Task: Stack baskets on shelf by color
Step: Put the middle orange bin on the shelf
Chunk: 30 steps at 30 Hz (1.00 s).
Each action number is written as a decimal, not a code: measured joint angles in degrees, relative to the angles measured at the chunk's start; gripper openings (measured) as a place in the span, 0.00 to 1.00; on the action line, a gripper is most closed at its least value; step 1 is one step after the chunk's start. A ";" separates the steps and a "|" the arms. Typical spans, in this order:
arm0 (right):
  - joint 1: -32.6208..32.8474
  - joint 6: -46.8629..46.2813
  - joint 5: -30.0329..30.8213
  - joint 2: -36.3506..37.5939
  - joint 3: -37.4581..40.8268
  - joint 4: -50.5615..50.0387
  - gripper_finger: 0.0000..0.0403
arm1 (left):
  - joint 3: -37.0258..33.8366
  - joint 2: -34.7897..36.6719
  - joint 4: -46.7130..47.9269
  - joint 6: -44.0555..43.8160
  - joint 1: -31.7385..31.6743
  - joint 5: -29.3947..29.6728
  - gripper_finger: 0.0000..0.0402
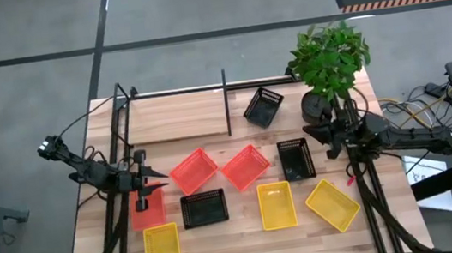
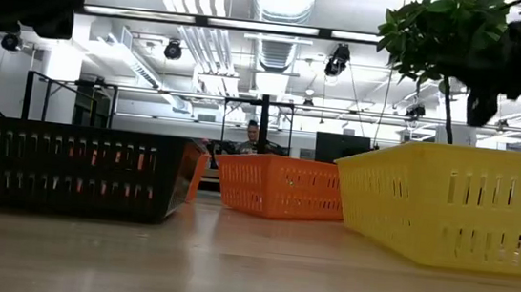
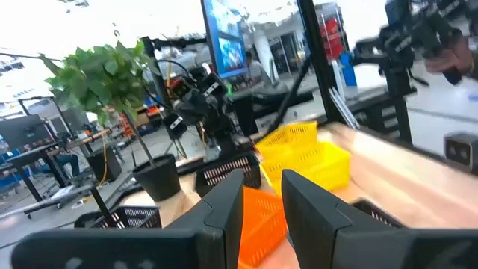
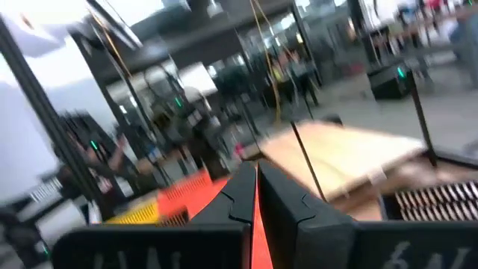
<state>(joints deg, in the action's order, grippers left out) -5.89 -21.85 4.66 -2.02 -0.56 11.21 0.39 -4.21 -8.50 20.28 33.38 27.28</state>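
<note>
Up close on the slatted wooden table, mesh plastic baskets lie scattered: yellow ones nearest, a black one beside them, red-orange ones behind. The left gripper hovers at the left edge, fingers parted, gripping nothing visible. The right gripper sits clenched and empty by the potted plant. Farthest back, the pale-wood shelf is empty, one tilted black basket on the table to its right.

You have a wooden table with yellow, red and black baskets spread over it, a plant pot, and a long shelf at the back.
</note>
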 joint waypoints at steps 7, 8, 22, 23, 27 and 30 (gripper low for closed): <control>0.00 0.38 -1.37 -0.02 0.00 6.24 0.02 | 0.08 -0.85 -11.88 -0.44 0.00 0.01 0.19; 0.00 0.83 -0.77 -0.02 0.00 6.22 0.02 | 0.08 -1.12 -14.20 -0.44 0.00 -0.22 0.19; -0.02 8.40 4.40 -4.87 0.00 5.79 0.02 | 0.28 -2.67 -39.25 2.57 0.00 -0.38 0.19; -0.02 8.43 4.36 -5.70 0.00 7.16 0.02 | 0.34 -2.67 -39.27 2.60 0.00 -0.38 0.19; 0.00 10.61 4.31 -9.83 0.00 13.86 0.02 | 0.28 -2.60 -39.48 2.60 0.00 -0.38 0.19; 0.00 12.49 4.29 -13.11 -0.03 18.99 0.02 | 0.25 -2.77 -39.65 2.60 0.00 -0.38 0.19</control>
<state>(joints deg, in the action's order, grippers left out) -5.89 -9.36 8.95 -15.13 -0.58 30.20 0.64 -6.98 -48.15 22.87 33.39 26.89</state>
